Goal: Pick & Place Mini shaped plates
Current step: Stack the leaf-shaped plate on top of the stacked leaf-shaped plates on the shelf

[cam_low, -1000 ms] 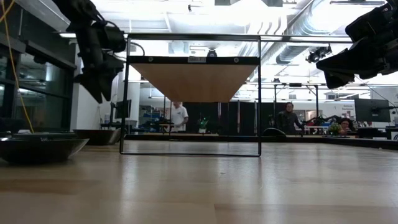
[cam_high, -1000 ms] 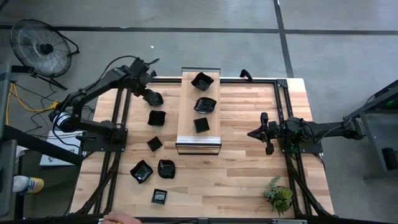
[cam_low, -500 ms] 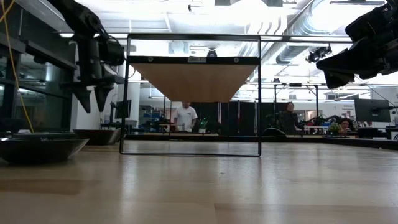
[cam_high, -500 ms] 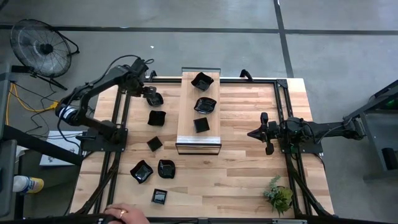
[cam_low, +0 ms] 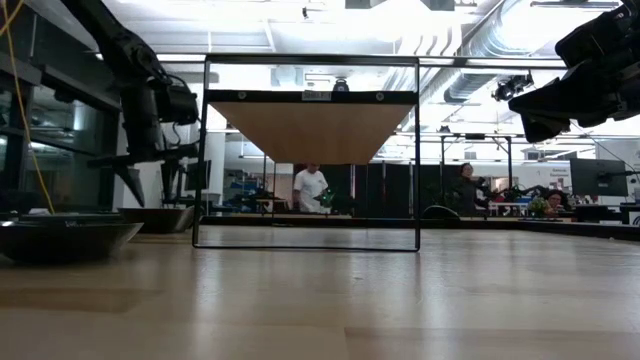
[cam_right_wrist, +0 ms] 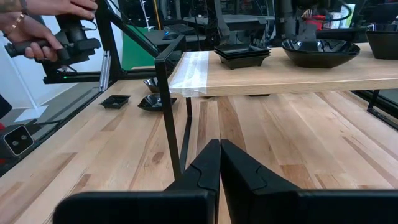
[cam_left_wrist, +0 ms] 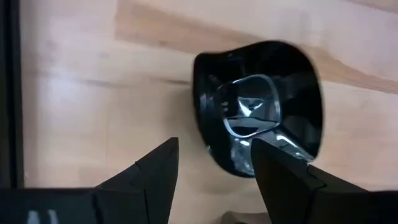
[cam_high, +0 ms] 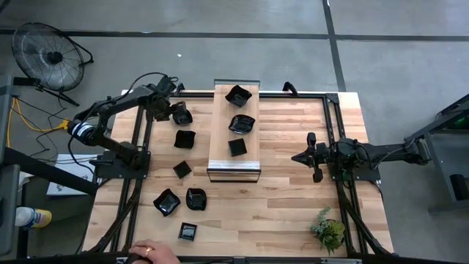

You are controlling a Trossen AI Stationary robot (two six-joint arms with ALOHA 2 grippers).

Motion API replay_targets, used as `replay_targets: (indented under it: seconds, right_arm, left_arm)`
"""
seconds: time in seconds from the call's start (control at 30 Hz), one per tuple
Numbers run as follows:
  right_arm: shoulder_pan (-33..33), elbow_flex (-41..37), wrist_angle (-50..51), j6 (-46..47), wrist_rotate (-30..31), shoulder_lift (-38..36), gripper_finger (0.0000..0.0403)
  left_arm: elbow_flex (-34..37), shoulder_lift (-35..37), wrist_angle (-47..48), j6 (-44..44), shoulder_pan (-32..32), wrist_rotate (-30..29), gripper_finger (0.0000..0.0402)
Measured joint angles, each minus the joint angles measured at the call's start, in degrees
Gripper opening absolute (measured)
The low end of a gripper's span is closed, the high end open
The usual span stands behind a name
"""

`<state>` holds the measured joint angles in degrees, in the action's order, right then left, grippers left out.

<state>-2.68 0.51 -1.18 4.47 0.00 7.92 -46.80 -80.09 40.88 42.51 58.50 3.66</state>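
Note:
Several glossy black mini shaped plates lie flat on the wooden table (cam_high: 293, 213); three more sit on a raised wooden shelf (cam_high: 220, 158). My left gripper (cam_high: 174, 111) hangs open, pointing down, just above the far-left plate (cam_high: 183, 116). In the left wrist view one finger (cam_left_wrist: 273, 168) stands over this plate's (cam_left_wrist: 261, 106) bowl and the other (cam_left_wrist: 155, 171) over bare wood beside its rim; the low view shows the gripper (cam_low: 150, 190) clear of the plate (cam_low: 160, 218). My right gripper (cam_high: 300, 157) waits shut and level at the right (cam_right_wrist: 219, 149).
The shelf's black wire frame (cam_low: 205, 150) stands right beside my left arm. A green plant (cam_high: 328, 229) sits at the near right corner. A person's hand (cam_high: 150, 253) rests at the table's near edge. A fan (cam_high: 47, 55) stands on the floor beyond the far left corner.
My left gripper has sunk toward the far-left plate and rolled about its own axis, its fingers staying open. The person's hand has come further in at the near edge.

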Motion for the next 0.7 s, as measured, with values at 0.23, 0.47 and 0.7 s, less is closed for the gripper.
replay_targets:
  seconds: [0.23,0.47,0.7]
  right_arm:
    - [0.0,0.0,0.01,0.0,0.01,0.0,0.0007]
    - [0.0,0.0,-0.01,0.0,0.01,0.0,0.0009]
    - [0.0,0.0,-0.01,0.0,-0.01,0.0,0.0005]
  left_arm:
    - [2.5,0.04,-3.17,4.48,0.0,-1.25,0.0197]
    - [3.68,-0.8,-6.28,7.37,0.0,-2.6,0.0197]
    - [3.7,-3.92,-9.86,7.55,0.0,-1.4,0.0197]
